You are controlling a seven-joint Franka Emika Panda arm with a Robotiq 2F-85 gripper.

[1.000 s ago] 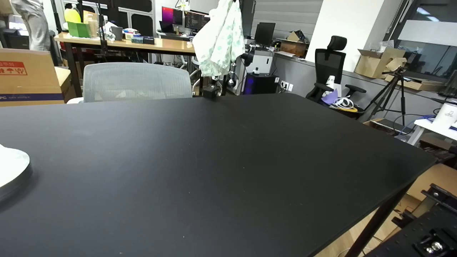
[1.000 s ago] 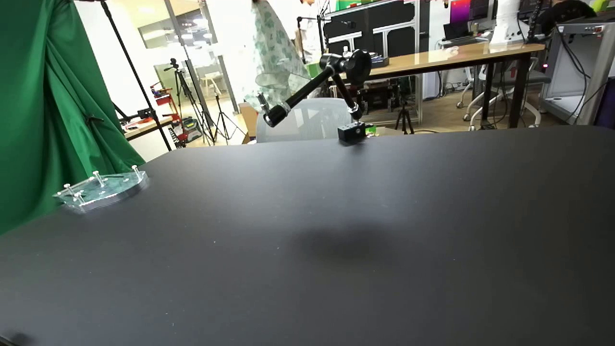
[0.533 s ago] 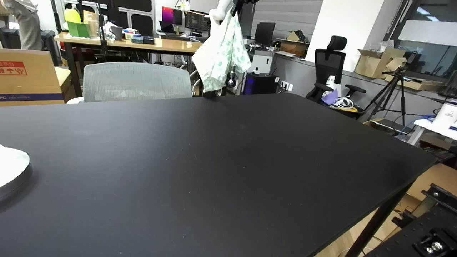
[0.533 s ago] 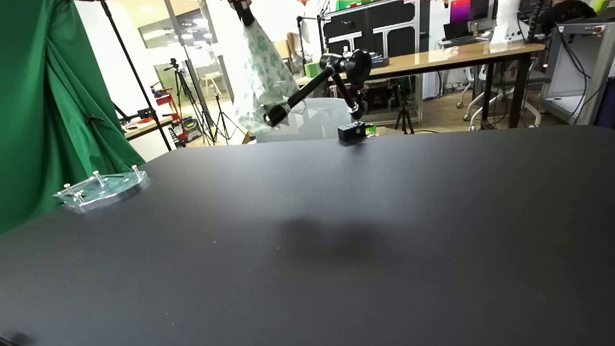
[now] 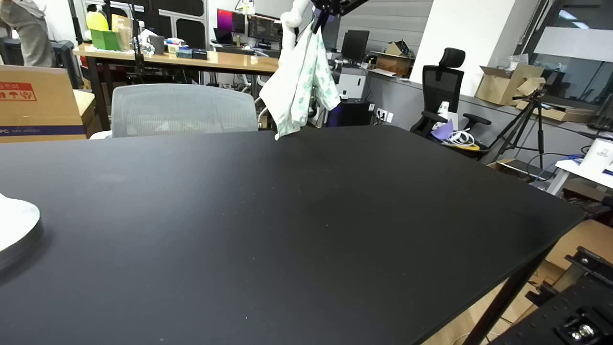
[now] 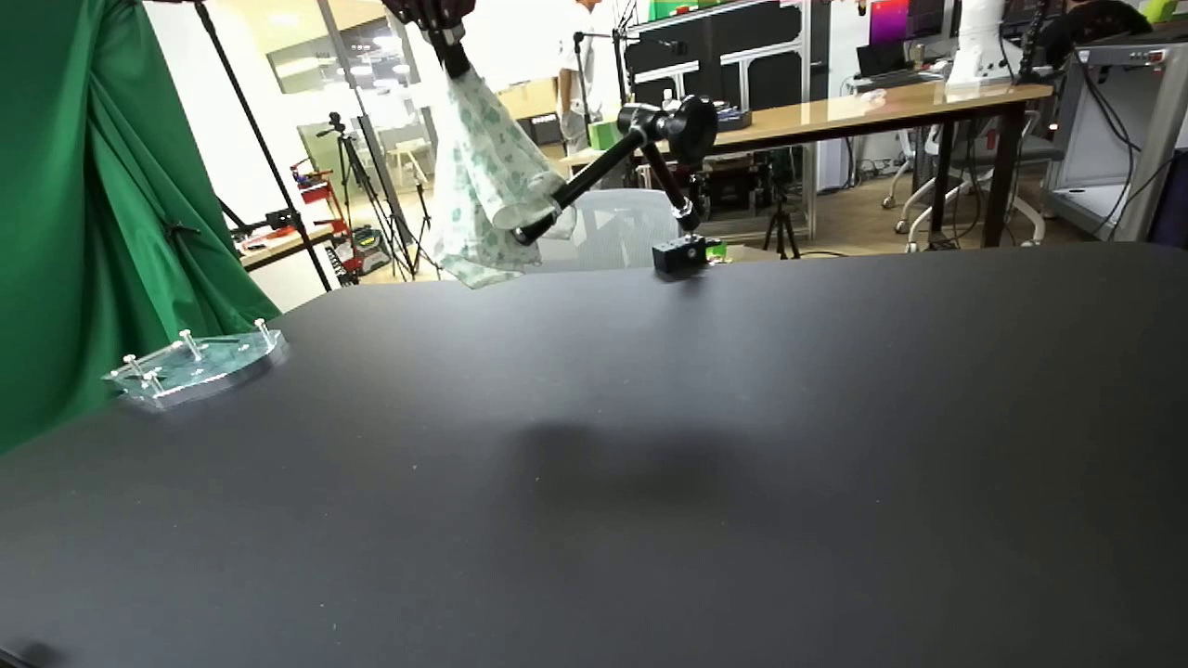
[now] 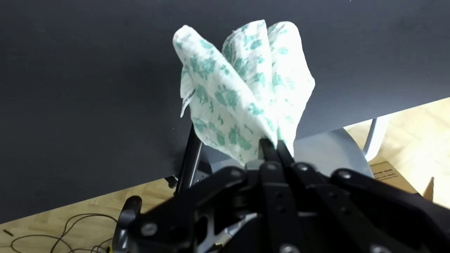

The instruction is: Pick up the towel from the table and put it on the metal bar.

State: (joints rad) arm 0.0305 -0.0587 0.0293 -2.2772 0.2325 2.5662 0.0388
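The towel [image 5: 299, 86] is white with green leaf prints. It hangs in folds from my gripper [image 5: 317, 26] above the far table edge. My gripper [image 6: 455, 65] is shut on the towel's top [image 6: 487, 176]. In the wrist view the gripper [image 7: 276, 146] pinches the towel [image 7: 228, 95] between its fingertips. The metal bar [image 6: 603, 176] is a black jointed arm on a block at the table edge, slanting up from its free end. The towel overlaps that free end; I cannot tell whether they touch. The bar [image 7: 190, 160] also shows in the wrist view, partly behind the towel.
The black table [image 6: 650, 390] fills the foreground. A clear plate with upright screws [image 6: 200, 366] lies at its left edge. A grey mesh chair [image 5: 184, 110] stands behind the far edge. A green curtain [image 6: 83, 186] hangs at the left. A person [image 5: 28, 33] stands in the background.
My gripper and the towel have come lower. The towel has shifted left in an exterior view, and its lower corner now overlaps the table's far edge. The person in the background has moved.
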